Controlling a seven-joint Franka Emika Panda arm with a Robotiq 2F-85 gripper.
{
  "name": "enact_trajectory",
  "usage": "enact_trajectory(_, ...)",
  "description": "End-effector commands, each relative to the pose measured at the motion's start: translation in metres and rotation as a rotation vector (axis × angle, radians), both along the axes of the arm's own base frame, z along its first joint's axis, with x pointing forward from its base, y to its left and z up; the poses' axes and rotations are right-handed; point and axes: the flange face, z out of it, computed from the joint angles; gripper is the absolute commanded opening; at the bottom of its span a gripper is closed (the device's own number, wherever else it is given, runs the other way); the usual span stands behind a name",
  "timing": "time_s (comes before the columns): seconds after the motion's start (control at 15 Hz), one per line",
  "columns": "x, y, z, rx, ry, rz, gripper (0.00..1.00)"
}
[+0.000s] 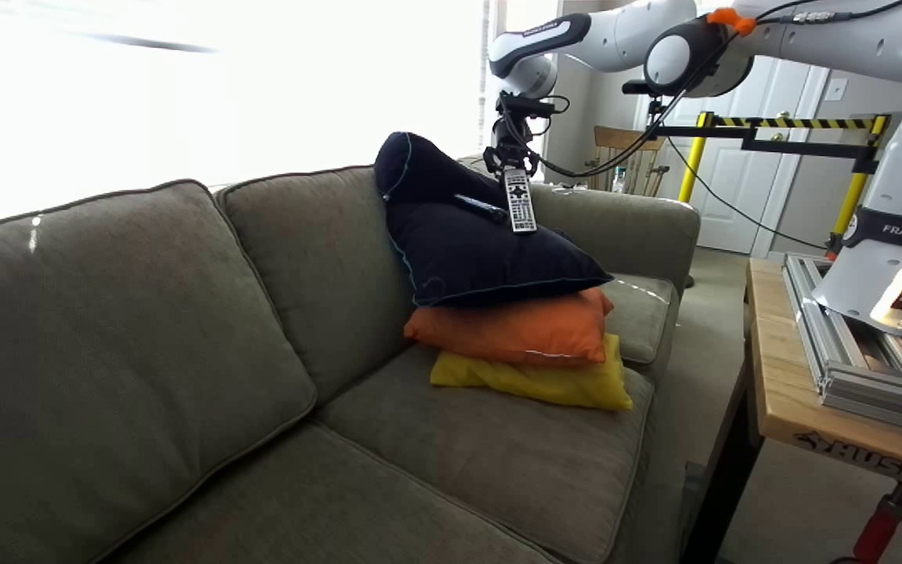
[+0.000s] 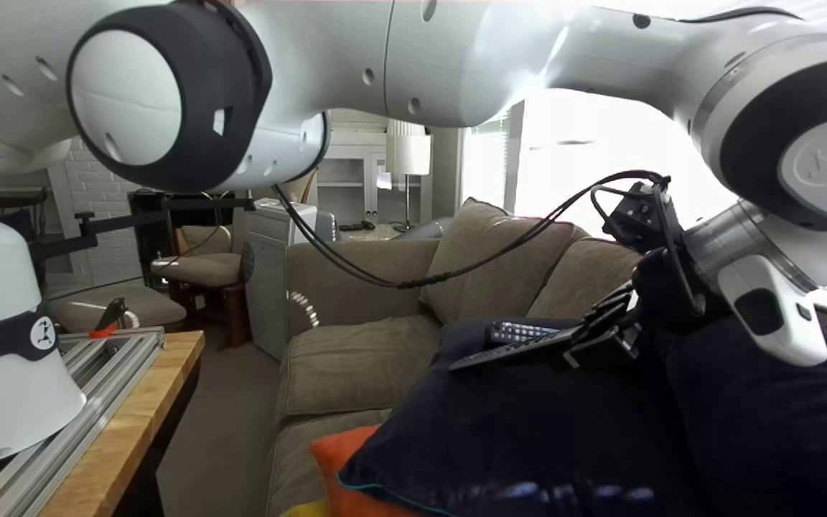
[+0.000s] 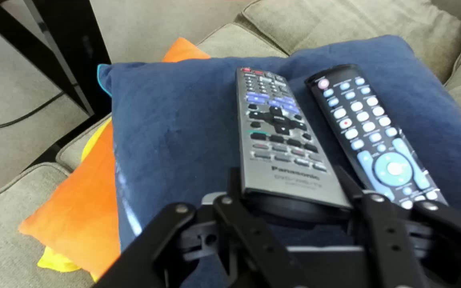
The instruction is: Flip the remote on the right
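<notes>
A silver Panasonic remote [image 3: 282,152] is between the fingers of my gripper [image 3: 290,180], gripped by its near end with the buttons facing up. In both exterior views the silver remote [image 1: 522,207] [image 2: 510,352] slants down from my gripper [image 1: 515,168] [image 2: 604,334] over the navy pillow [image 1: 490,254] [image 2: 543,424]. I cannot tell if its far end touches the pillow. A black remote [image 3: 370,124] with white and blue buttons lies on the pillow, buttons up, to the right of the silver one in the wrist view. The black remote [image 1: 481,207] [image 2: 521,332] also shows in both exterior views.
The navy pillow lies on an orange pillow [image 1: 514,329] and a yellow pillow [image 1: 537,380] on a grey-brown sofa [image 1: 451,462]. Another dark pillow part [image 1: 435,176] rises behind, against the backrest. The wooden robot table [image 1: 780,376] stands in front of the sofa.
</notes>
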Motion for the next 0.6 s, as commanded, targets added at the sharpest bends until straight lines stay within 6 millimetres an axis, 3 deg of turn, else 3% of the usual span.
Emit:
enact_trajectory(0.0,0.011,-0.002,0.000,-0.092,-0.065,0.024,0.31)
enact_trajectory(0.53,0.053,0.023,0.001,-0.203,-0.265,-0.026,0.31)
